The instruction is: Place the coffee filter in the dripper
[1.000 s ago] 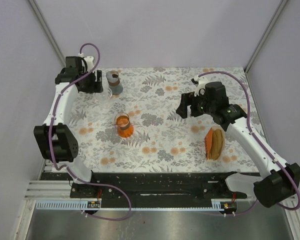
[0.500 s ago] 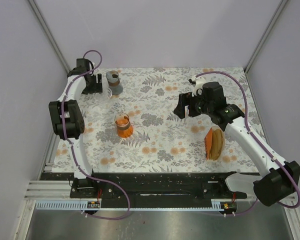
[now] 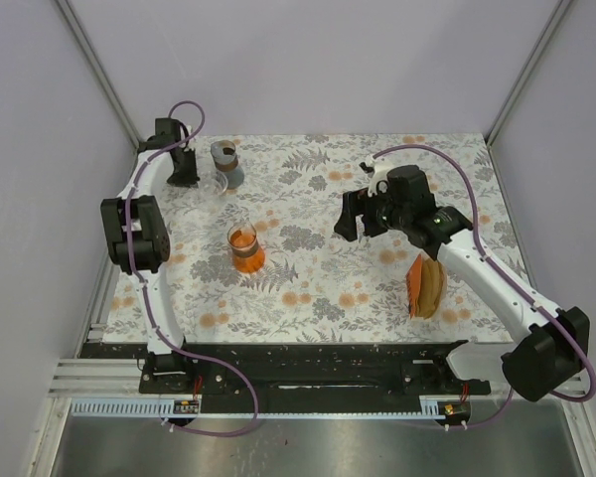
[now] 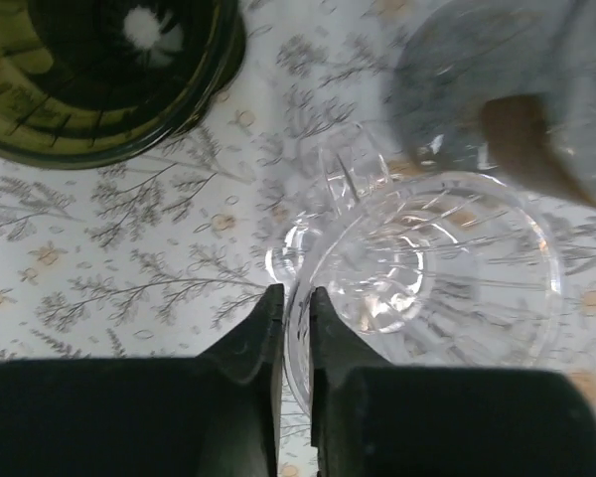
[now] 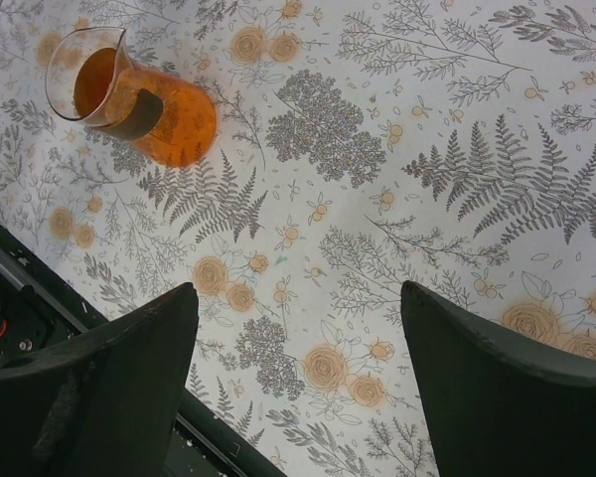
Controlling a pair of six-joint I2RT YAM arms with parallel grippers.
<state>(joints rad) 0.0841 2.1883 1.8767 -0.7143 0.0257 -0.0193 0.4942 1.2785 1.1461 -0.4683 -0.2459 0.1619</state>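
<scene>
Overall, floral tablecloth (image 3: 318, 268) beneath dripper (image 4: 447, 298); lilac walls (image 3: 308, 60).

back-left corner: tight one. The dripper (image 4: 427, 268) and grey server (image 3: 225, 159) sit just beside each other, the left tool (image 4: 295, 298) is clamped on the dripper's near rim, and the wall (image 3: 40, 149) is close.
middle: the orange carafe (image 3: 245, 248) is the only thing standing, bare table (image 3: 318, 268) all round it.
right tool (image 5: 298, 298): fingers wide apart, nothing but table below.
right side: the filter stack (image 3: 426, 286) lies just beside the right arm (image 3: 487, 273), open from the centre side.
</scene>
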